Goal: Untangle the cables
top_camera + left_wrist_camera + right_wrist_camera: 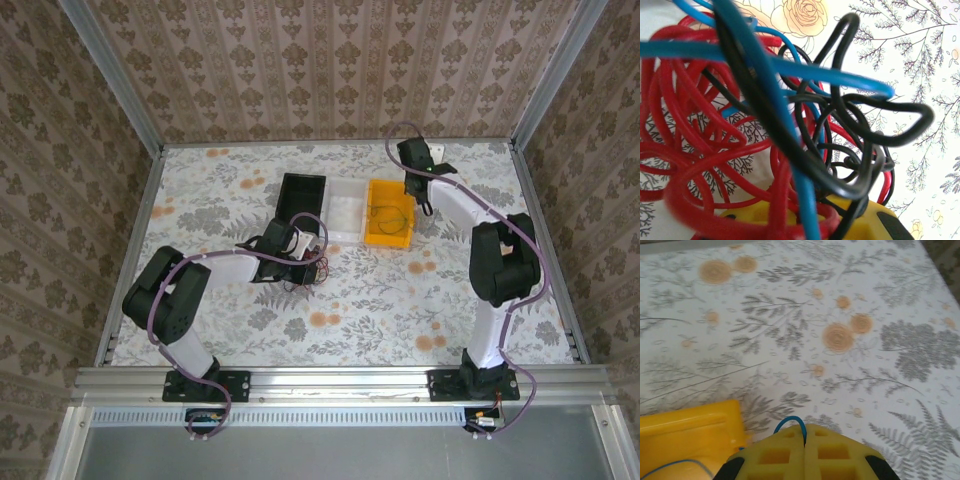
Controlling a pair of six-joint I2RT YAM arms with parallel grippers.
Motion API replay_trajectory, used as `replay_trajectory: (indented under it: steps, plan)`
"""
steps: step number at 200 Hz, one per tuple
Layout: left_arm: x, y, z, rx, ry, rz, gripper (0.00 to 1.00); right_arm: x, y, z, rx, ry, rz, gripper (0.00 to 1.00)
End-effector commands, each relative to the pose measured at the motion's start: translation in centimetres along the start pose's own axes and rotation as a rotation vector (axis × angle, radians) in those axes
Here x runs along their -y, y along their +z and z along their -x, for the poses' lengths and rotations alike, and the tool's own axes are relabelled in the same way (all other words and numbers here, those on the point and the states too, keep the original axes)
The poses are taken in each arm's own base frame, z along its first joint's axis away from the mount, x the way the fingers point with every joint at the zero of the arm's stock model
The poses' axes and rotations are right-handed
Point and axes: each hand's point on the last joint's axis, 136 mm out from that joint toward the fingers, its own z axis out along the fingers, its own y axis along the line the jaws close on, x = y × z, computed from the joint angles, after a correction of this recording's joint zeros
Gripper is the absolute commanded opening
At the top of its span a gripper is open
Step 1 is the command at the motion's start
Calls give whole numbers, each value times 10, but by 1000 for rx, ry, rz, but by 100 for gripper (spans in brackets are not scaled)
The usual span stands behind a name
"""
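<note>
My left fingers [862,222] are pressed almost together at the root of the tangle [765,100], and as far as I can see they pinch it there: red, black and blue cables bunch up right in front of them, over the flowered tabletop [865,300], near the black bin [285,200]. My right fingers [805,440] are pressed shut on a blue cable [789,418], whose small loop pokes out just above the tips. They sit at the edge of the yellow bin [685,430], which lies just to their lower left in the wrist view, and a thin blue line runs along inside it. I judge that this cable is already free of the knot and is being laid into that bin, though I cannot tell for sure whether any strand joins it to the bundle. What matters for the next move is where the bundle lies: well apart from my right fingers, off to their left past the clear bin [340,237], and right at my left fingers. So my left arm is the nearer one, and the right arm must travel across the bins to reach it. The bundle has no clear long axis; the best lead I see is a blue strand [840,75] that crosses it from left to right and ends free on the right side in the left wrist view. That end faces the front of the table, and I judge it the likely strand to pull sideways.
</note>
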Motion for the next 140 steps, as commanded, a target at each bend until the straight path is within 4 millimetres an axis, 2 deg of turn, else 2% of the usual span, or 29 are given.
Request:
replay_trajectory:
  steps: [1, 31, 52, 71, 115, 140]
  plan:
    - [-3, 4, -4, -28, -2, 21, 0, -39, -22, 10, 54, 3, 200, 0]
    - [-4, 4, -4, -23, -4, 26, 0, -66, -45, 30, 105, 51, 350, 0]
    - [-4, 4, -5, -26, -5, 25, 0, -81, -46, 33, 82, 61, 409, 0]
    - [-4, 5, -5, -28, -6, 26, 0, -88, -34, 24, 33, 63, 407, 0]
    - [-5, 3, -6, -24, -11, 34, 0, -97, -1, -14, -108, 98, 405, 1]
    - [-5, 3, -6, -24, -10, 34, 0, -93, 12, -28, -160, 134, 386, 1]
